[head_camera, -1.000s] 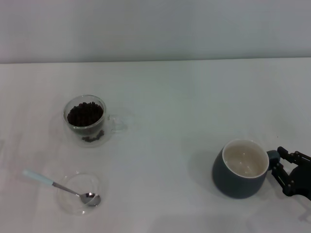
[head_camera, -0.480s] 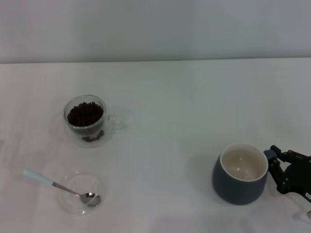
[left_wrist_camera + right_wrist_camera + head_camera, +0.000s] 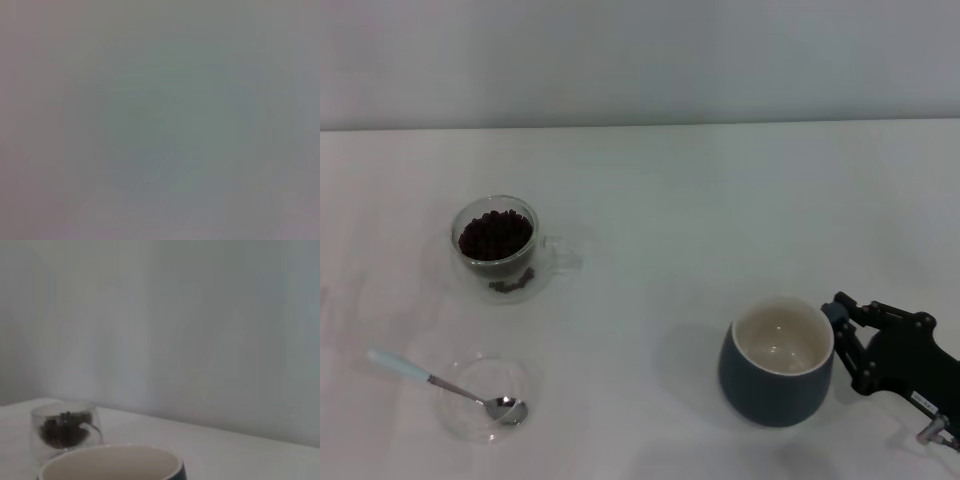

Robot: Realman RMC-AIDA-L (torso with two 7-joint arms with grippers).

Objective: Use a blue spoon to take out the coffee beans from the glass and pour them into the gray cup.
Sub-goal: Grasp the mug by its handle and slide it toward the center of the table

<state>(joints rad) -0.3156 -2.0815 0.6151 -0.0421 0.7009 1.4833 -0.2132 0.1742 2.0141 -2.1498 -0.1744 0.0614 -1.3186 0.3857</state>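
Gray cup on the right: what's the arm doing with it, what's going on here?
The right gripper is at the gray cup, at its handle side, and has shifted it left across the table toward the glass over the last second. The cup is empty. The coffee beans are all in the glass; the blue spoon lies untouched in a clear dish. The left arm is out of view.

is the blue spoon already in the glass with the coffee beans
No, the blue spoon lies with its bowl in a shallow clear dish, apart from the glass.
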